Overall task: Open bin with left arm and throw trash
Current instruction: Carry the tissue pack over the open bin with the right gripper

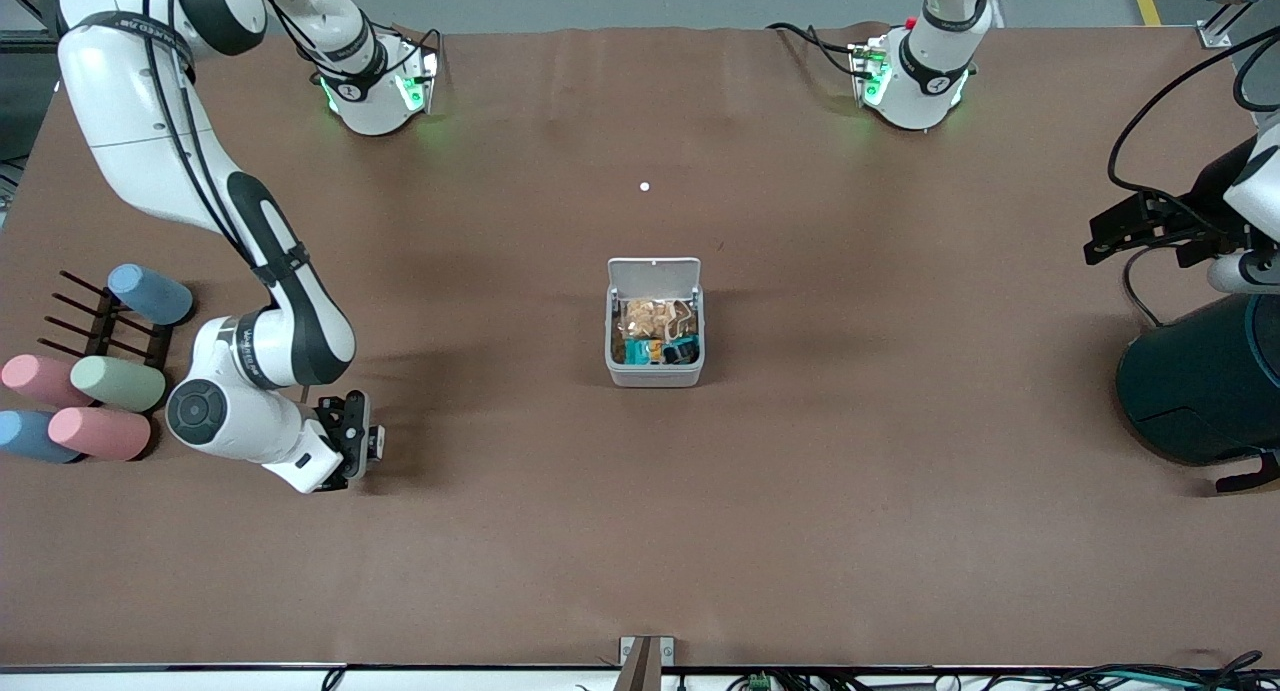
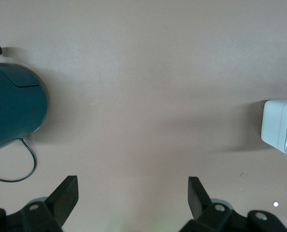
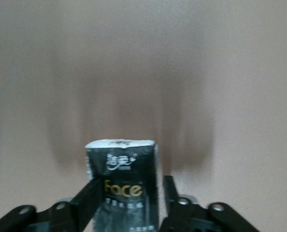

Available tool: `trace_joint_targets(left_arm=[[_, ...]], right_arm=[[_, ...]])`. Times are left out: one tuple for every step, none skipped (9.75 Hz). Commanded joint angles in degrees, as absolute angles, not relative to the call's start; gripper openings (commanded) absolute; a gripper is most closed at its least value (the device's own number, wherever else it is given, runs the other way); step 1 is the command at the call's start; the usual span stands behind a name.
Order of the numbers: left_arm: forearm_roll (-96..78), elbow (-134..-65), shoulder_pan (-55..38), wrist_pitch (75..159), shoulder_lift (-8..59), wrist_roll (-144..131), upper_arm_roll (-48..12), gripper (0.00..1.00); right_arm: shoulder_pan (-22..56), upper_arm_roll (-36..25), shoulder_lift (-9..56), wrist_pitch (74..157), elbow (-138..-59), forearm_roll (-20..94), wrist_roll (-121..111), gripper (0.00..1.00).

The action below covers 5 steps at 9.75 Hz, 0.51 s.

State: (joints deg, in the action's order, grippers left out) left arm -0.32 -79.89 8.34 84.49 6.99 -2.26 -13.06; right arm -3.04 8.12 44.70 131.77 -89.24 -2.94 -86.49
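The white bin (image 1: 655,376) stands at the table's middle with its lid (image 1: 654,274) swung up and open. Several pieces of trash lie inside it. The bin also shows in the left wrist view (image 2: 278,124). My right gripper (image 1: 358,437) is over the table at the right arm's end, beside the pastel cylinders. In the right wrist view the right gripper (image 3: 130,186) is closing on a black printed packet (image 3: 124,164) that sticks out past the fingertips. My left gripper (image 1: 1105,236) is high over the table at the left arm's end, above the teal drum. In the left wrist view it (image 2: 132,181) is open and empty.
A large dark teal drum (image 1: 1200,381) stands at the left arm's end and shows in the left wrist view (image 2: 12,106). Pastel cylinders (image 1: 100,381) and a dark rack (image 1: 110,321) lie at the right arm's end. A small white dot (image 1: 644,186) lies on the table farther from the front camera than the bin.
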Motion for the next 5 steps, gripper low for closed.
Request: trace_joint_targets(left_arm=[[-0.8,-84.6,3.3,85.0,2.7,-1.9,-7.9,1.00],[-1.1,-85.9,2.6,85.0,0.9,-1.8,-7.3,1.00],[-1.1,-88.4,-0.7,85.1,-1.6,-1.9,-3.7,1.00],[-1.1,-90.5,-3.0,86.3,-3.1,-1.8,-1.0,1.00],[-1.1,-90.6,-3.2,86.6,-3.2,-1.1,-0.2,1.00]], right_arm=[[-4.3,9.1,43.9,132.6,-91.3,-1.6,-87.3,0.27],[-4.4,9.1,43.9,132.6,-91.4,-1.5,-87.2,0.19],[-4.5,9.1,43.8,132.2,-91.3,-1.2,-87.0,0.13],[-4.7,9.1,43.7,132.0,-91.1,-1.1,-87.0,0.10],[-4.6,9.2,43.4,131.3,-90.5,-1.1,-86.9,0.10]])
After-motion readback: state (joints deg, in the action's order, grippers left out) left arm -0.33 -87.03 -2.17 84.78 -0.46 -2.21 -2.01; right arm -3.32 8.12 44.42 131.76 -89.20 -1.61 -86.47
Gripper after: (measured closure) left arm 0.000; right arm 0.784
